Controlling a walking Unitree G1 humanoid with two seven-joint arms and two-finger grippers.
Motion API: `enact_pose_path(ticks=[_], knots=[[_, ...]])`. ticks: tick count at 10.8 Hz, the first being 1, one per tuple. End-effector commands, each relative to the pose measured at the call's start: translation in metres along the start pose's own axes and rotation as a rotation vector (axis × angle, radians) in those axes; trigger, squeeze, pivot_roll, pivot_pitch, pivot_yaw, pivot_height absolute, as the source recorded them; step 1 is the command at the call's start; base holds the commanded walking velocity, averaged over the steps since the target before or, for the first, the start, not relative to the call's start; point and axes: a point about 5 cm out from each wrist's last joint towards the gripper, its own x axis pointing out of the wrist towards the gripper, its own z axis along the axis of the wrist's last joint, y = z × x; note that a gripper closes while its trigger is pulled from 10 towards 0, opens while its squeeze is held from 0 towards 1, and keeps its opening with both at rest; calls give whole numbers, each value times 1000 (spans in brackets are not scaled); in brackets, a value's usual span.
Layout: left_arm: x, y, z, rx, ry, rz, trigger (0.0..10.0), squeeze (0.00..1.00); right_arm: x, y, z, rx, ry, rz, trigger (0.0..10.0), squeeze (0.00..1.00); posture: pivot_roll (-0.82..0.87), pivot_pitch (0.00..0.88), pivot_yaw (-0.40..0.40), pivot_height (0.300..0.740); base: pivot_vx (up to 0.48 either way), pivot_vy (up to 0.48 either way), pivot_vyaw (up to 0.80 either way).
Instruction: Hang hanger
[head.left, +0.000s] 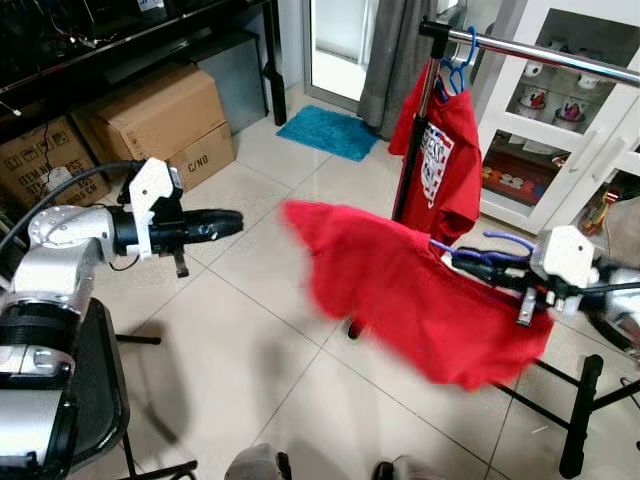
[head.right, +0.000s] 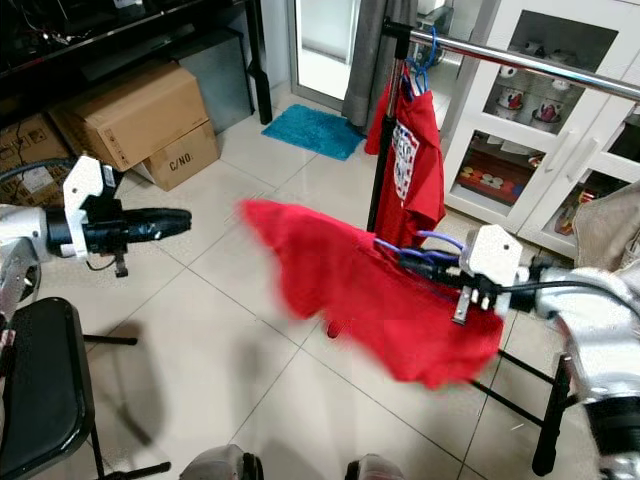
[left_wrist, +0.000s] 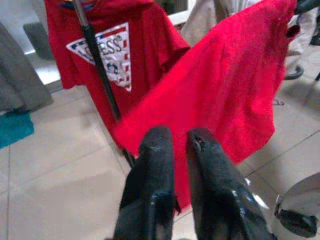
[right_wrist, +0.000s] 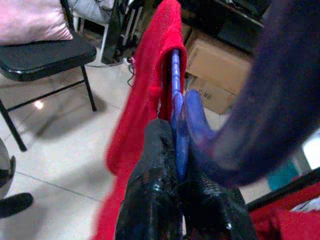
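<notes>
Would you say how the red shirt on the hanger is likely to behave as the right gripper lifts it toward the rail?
The red shirt is probably floppy: it drapes and blurs below the right gripper. It looks light, carried by the thin blue hanger, and may swing near the rail.

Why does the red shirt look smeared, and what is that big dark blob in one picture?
In the eye views the red shirt has motion-blurred edges. In the right wrist view the blob is the purple hanger, too near the lens to focus, held by the right gripper.
</notes>
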Motion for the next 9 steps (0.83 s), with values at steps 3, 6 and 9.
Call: enact_pose_path(ticks=[3, 6, 9], knots=[[2, -6, 17, 6, -71, -126, 10000, 1000, -3, -2, 20, -81, 1, 50, 0, 0, -60, 0, 63, 740, 0, 0, 0], [11, -16, 24, -36, -78, -254, 10000, 1000, -1, -2, 25, -122, 20, 73, 0, 0, -59, 0, 63, 740, 0, 0, 0], [16, -17, 19, 27, -3, -248, 10000, 1000, 0, 0, 33, -149, 16, 93, 0, 0, -59, 0, 63, 740, 0, 0, 0]])
